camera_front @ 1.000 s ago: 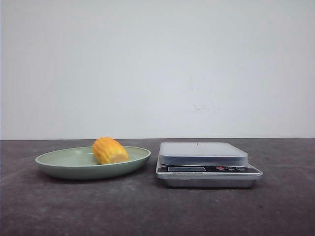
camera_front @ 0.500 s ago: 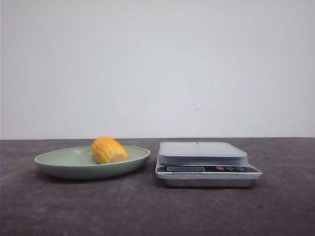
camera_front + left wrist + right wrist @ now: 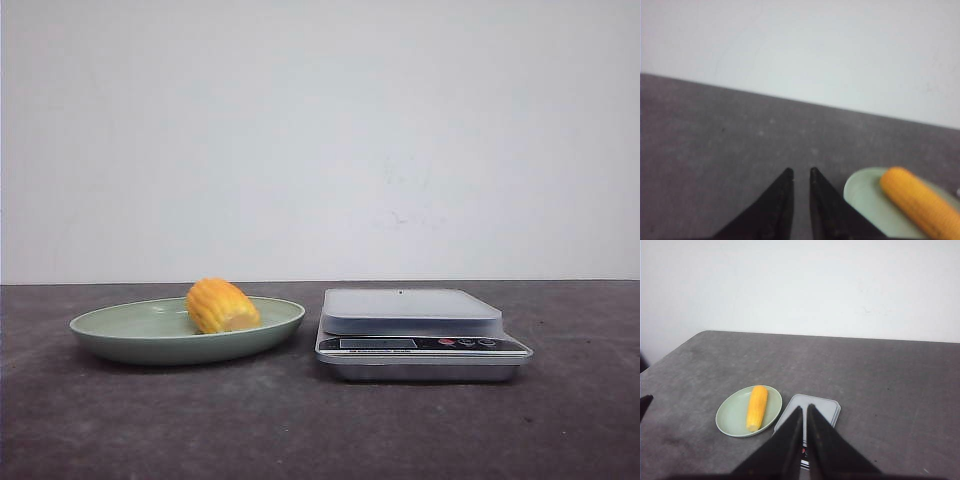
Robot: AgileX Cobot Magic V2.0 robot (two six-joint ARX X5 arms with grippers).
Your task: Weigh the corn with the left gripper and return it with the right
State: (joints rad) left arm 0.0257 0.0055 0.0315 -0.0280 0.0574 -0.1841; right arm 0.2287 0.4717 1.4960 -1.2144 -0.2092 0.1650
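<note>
Open air is left above the corn [image 3: 222, 305] on the shallow plate [image 3: 120, 335], with the scale [image 3: 420, 333] standing close at its three o'clock.

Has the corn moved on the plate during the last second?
No. In the front view the corn lies at the same spot in the green plate, equally far left of the scale.

Yellow-orange ridged corn [image 3: 222, 306], pale green plate [image 3: 120, 335], silver-grey scale [image 3: 420, 335], dark grey mottled table [image 3: 300, 430].
</note>
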